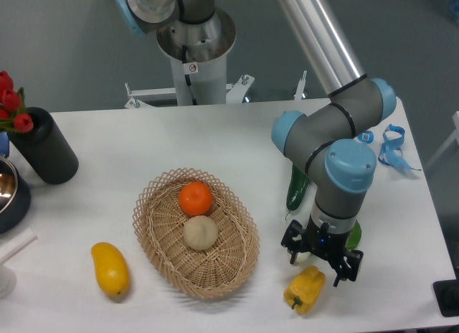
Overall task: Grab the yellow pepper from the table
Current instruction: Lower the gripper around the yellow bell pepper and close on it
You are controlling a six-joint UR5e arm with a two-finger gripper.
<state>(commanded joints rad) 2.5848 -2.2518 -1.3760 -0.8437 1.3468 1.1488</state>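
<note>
The yellow pepper (305, 289) lies on the white table (237, 139) near the front edge, right of the basket, its short green stem pointing down-left. My gripper (320, 265) hangs just above it and slightly to its right, fingers spread and open, with nothing held between them. The arm's wrist hides most of the leafy green vegetable (353, 236) behind the gripper.
A wicker basket (196, 233) holds an orange (196, 198) and a pale round fruit (201, 232). A smooth yellow mango-like fruit (110, 269) lies front left. A dark green cucumber (296, 189) lies by the arm. A black vase (43, 146) stands far left. Blue ribbon (393, 148) lies at right.
</note>
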